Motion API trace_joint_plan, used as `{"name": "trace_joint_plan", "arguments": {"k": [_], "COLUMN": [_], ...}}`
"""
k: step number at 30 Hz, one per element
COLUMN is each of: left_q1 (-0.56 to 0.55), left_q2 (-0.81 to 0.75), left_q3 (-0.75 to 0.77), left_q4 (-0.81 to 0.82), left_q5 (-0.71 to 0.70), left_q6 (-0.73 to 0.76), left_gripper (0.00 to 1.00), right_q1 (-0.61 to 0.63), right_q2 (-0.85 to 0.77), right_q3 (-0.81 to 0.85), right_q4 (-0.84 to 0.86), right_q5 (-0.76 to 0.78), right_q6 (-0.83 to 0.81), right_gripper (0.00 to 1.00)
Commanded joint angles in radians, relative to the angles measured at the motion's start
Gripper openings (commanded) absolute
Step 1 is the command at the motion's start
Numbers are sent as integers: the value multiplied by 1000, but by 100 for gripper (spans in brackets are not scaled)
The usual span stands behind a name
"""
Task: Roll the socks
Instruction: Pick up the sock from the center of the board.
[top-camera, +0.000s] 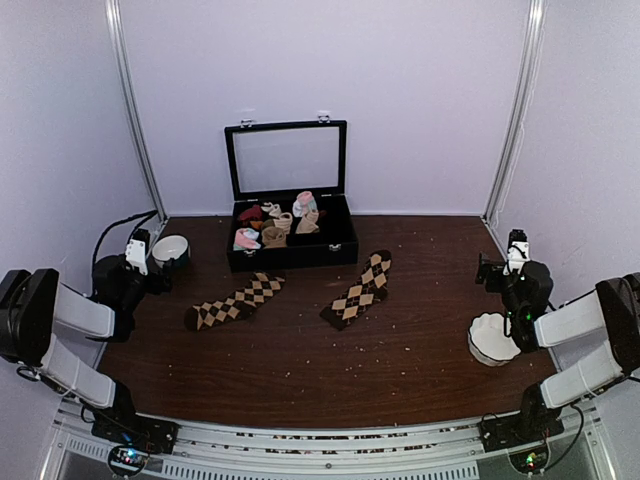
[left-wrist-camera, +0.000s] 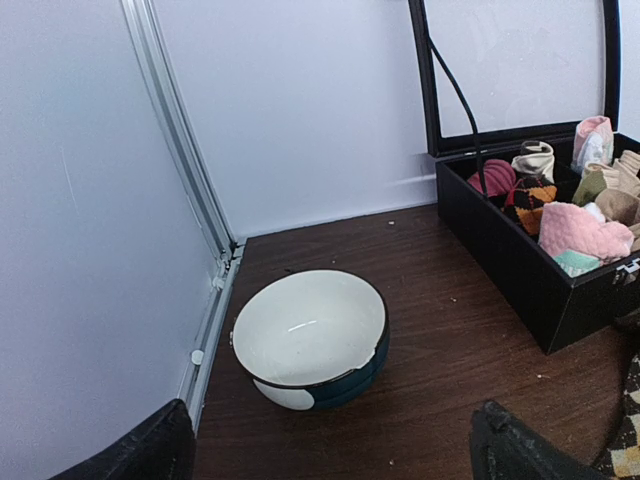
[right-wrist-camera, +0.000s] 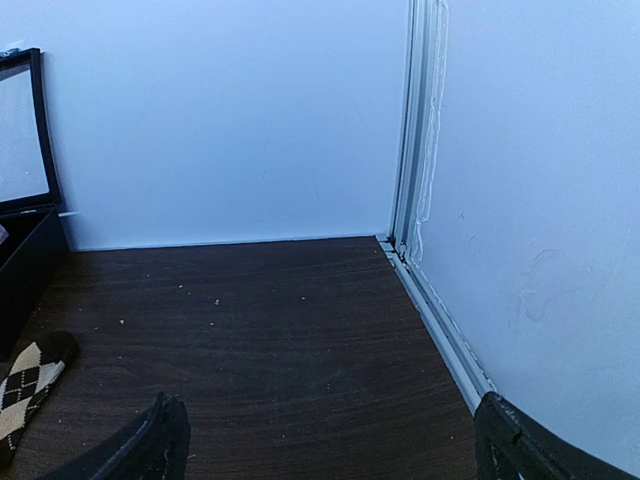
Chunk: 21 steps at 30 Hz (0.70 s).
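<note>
Brown tabletop (top-camera: 400, 370) carries the left sock (top-camera: 235, 301) nearer the left gripper (left-wrist-camera: 335, 450) and the right sock (top-camera: 357, 290) nearer the right gripper (right-wrist-camera: 340, 450). Each lies flat, long axis near-left to far-right. Both grippers stand wide open, empty.

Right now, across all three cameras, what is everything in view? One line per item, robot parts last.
argyle socks: two, dark brown with tan diamonds, lying flat and apart on the table in front of the box, one left of centre, one right of centre
box: one, black, lid raised, at the back middle of the table
sock rolls: several, pink, white, tan and maroon, inside the box
left bowl: one, white inside and dark teal outside, back left, by the wall
right bowl: one, white, near the right edge
table: one, dark brown wood, scattered with pale specks
left gripper: one, black, open, facing the left bowl
right gripper: one, black, open, facing the back right corner
</note>
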Motion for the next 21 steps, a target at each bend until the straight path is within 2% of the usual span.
{"name": "trace_joint_plan", "arguments": {"k": [1,4,8,10,11,13,15,17,18,19,21], "left_q1": [4,5,4,6,5,5,6,6,5,6,4], "left_q2": [7,7,6,-15,-49,-103,-97,-68,-51,-35,-12], "left_q3": [19,20,18,40,83,260,457,625,696,753,850], "left_q4": [53,50,54,-3,-119,-454,-753,-997,-1096,-1175,-1297], "left_q5": [-11,-12,-11,-5,-9,-15,10,75,100,118,162], "left_q6": [-11,-8,-10,-8,-9,0,26,80,108,132,179], "left_gripper": [98,98,98,98,98,98,98,98,98,98,98], "right_q1": [-6,-6,-6,-2,-1,3,-6,-14,-17,-34,-68], "right_q2": [1,0,-8,-50,-82,-191,-290,-313,-316,-328,-369], "right_q3": [17,8,-35,-6,4,68,193,279,312,369,373], "right_q4": [21,39,105,0,-28,-263,-581,-734,-807,-946,-984], "right_q5": [-2,45,211,206,214,311,436,500,567,535,312], "right_q6": [8,25,83,88,75,118,242,265,375,484,519], "right_gripper": [100,100,100,100,100,100,100,100,100,100,100]}}
